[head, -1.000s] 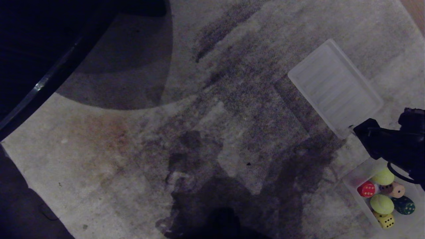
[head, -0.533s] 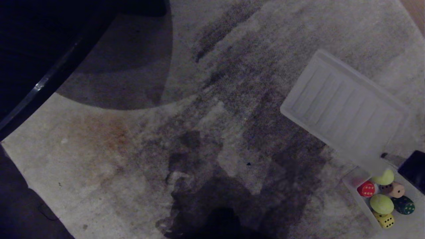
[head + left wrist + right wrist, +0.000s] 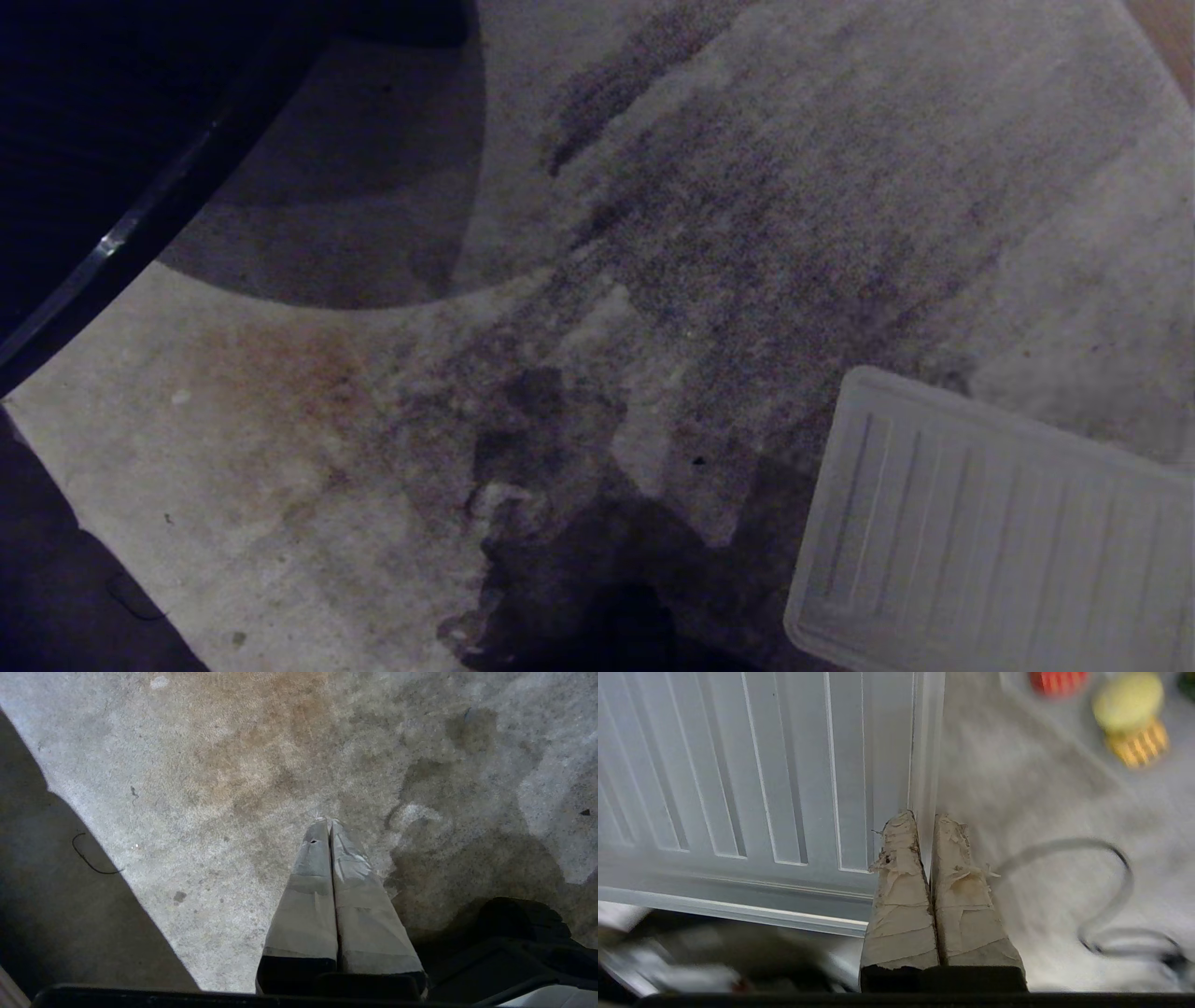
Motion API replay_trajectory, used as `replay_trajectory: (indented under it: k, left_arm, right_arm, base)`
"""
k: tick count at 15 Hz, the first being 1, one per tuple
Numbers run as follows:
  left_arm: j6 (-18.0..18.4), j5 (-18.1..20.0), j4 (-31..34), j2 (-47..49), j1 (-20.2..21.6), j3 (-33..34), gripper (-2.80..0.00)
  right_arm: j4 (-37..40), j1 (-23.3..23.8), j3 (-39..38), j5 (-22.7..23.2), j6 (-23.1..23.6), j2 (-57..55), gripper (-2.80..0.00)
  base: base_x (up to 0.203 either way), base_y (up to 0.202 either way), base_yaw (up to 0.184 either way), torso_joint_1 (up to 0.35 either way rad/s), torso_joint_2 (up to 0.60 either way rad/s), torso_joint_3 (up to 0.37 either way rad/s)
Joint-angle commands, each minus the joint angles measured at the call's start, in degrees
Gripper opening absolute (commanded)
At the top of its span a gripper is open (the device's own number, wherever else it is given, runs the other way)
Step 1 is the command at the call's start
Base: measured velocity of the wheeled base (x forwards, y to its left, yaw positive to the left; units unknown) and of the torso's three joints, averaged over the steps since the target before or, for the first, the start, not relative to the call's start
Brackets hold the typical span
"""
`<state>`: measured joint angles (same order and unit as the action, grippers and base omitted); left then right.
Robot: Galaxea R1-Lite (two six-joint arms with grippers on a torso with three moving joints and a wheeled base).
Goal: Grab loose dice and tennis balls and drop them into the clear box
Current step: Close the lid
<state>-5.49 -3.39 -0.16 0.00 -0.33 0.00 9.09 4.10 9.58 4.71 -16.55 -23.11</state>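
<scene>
My right gripper (image 3: 924,819) is shut on the short rim of the flat ribbed translucent lid (image 3: 761,765), which passes between its taped fingertips. In the head view this lid (image 3: 990,541) fills the near right corner, raised off the carpet, and hides the clear box. Past the lid's edge, the right wrist view shows a red die (image 3: 1057,679), a tennis ball (image 3: 1127,700) and a yellow die (image 3: 1139,746) close together; the box's walls are too blurred to make out. My left gripper (image 3: 327,821) hangs shut and empty over bare carpet on the left.
A stained grey carpet (image 3: 653,233) covers the floor. A dark edge with a shiny strip (image 3: 112,243) runs along the far left. A black cable (image 3: 1111,858) loops on the carpet beside the right gripper. A thin dark wire (image 3: 88,863) lies near the left gripper.
The lid has travelled from the far right to the near right, turning and looming larger, and now covers the box with its dice and balls. The right arm has left the head view.
</scene>
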Motion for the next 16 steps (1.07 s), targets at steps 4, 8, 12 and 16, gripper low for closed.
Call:
replay_trajectory:
  k: [4, 8, 12, 16]
  left_arm:
    - [-0.05, -0.04, -0.02, 0.09, -0.02, 0.09, -2.80]
    - [-0.05, -0.04, -0.02, 0.09, -0.02, 0.09, -2.80]
    - [-0.05, -0.04, -0.02, 0.09, -0.02, 0.09, -2.80]
    - [-0.05, -0.04, -0.02, 0.09, -0.02, 0.09, -2.80]
  right_arm:
    - [3.30, -2.05, -2.27, -1.27, 4.31, 8.38, -2.80]
    - [-5.30, -2.61, -6.68, -8.01, 9.58, 10.47, -2.80]
    - [-8.96, -3.42, -9.27, -6.95, 10.97, 12.99, -2.80]
    - [-8.23, -4.88, -9.17, -5.26, 13.17, 20.95, -2.80]
  base:
    - [0.000, 0.000, 0.000, 0.000, 0.00, 0.000]
    - [0.000, 0.000, 0.000, 0.000, 0.00, 0.000]
    - [0.000, 0.000, 0.000, 0.000, 0.00, 0.000]
    - [0.000, 0.000, 0.000, 0.000, 0.00, 0.000]
